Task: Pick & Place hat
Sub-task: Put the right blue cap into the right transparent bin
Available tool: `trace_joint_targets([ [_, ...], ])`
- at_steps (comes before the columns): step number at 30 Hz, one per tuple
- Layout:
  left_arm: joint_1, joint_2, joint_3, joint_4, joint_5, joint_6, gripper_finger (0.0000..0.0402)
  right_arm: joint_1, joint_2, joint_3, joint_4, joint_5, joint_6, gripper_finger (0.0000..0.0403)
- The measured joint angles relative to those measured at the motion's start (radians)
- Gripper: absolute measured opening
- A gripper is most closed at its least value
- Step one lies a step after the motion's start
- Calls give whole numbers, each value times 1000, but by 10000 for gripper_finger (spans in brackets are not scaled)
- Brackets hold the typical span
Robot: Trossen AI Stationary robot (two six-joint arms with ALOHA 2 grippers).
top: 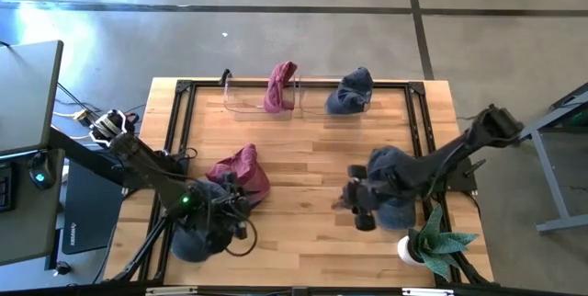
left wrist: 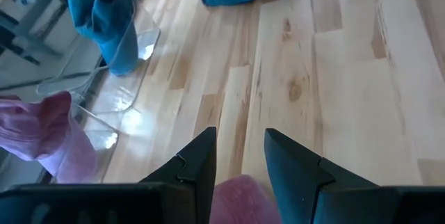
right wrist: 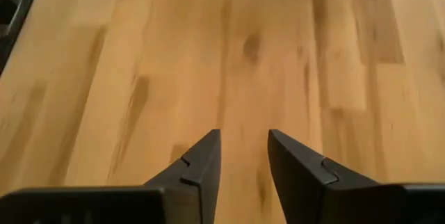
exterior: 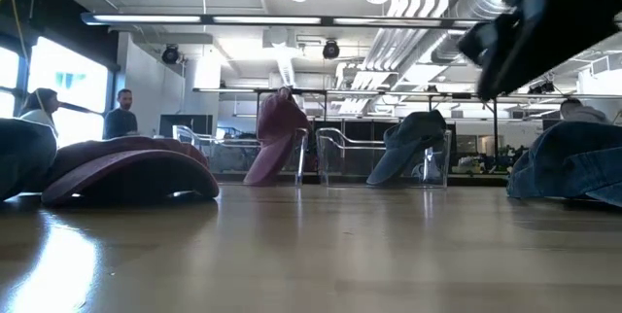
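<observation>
Operator: Where does the right gripper [right wrist: 243,135] stand?

Observer: Its jaws are narrow and empty, with only bare table [right wrist: 174,43] between and ahead of them. The blue hat [top: 390,175] lies behind the jaws, under the arm, not between them.

Operator: So the risk?

Observer: If the jaws close here, they probably shut on air. If they then reach for that hat this narrow, they may shove the cloth instead of straddling it. The potted plant [top: 432,241] is near the arm, so a wide swing could clip it.

Operator: And the left gripper [left wrist: 240,133]?

Observer: The maroon hat [left wrist: 236,197] shows low between its jaws, which stand a narrow gap apart. I cannot tell whether they pinch it. If they hold only a fold, a lift could let the hat slide out.
</observation>
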Motion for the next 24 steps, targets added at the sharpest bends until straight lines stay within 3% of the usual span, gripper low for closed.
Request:
trace_joint_targets([
  [5, 64, 0, 0, 18, 46, 26, 117, 48, -18, 172, -431, 67, 35, 86],
  [9, 120, 0, 0, 17, 139, 30, 117, 2, -20, 322, -810, 135, 187, 80],
  [13, 141, 0, 0, 16, 214, 31, 117, -93, -27, 383, -1099, 65, 289, 108],
  [20, 117, 38, 2, 8, 165, 38, 117, -245, -76, 230, -1189, -16, 174, 207],
  [24, 115, 63, 2, 11, 170, 54, 117, -301, -80, 98, -1131, -18, 27, 230],
])
